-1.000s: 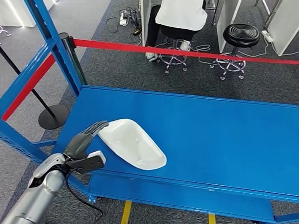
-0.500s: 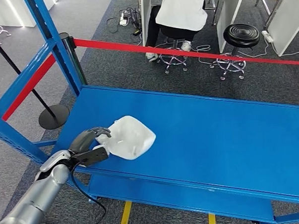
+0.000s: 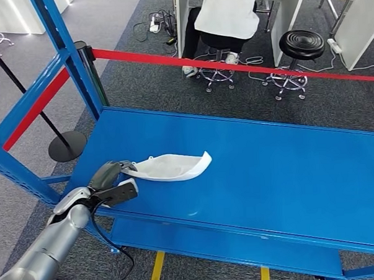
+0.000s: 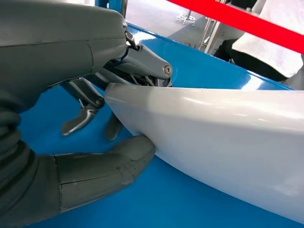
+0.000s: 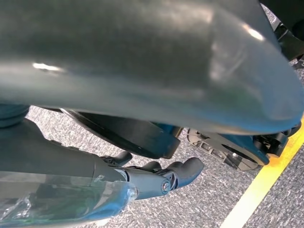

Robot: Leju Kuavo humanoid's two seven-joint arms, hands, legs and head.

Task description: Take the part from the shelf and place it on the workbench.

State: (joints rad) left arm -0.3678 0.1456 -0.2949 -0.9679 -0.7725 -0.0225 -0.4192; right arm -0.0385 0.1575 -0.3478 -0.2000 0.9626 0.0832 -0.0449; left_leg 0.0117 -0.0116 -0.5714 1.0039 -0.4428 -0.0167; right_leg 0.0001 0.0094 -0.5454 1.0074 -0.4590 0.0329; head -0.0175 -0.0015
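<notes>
left hand: we see it holding the white part by its near-left end, at the front-left corner of the blue shelf. In the left wrist view the thumb is under the part and the darker fingers clamp over its rim.
part: lifted off the shelf deck, roughly level, seen edge-on from the head view with its far tip curled up (a faint reflection sits on the deck below it). The hand is the only thing we see touching it.
right hand: hanging low over the grey carpet, fingers curled in. We see nothing clearly held, but a glassy reflective patch covers part of the wrist view, though the fingers are in plain sight and empty.
shelf: blue steel, with a blue upright at the left.
surroundings: red barrier tape runs behind the shelf; a person in a white top sits beyond it, next to a black stool.
</notes>
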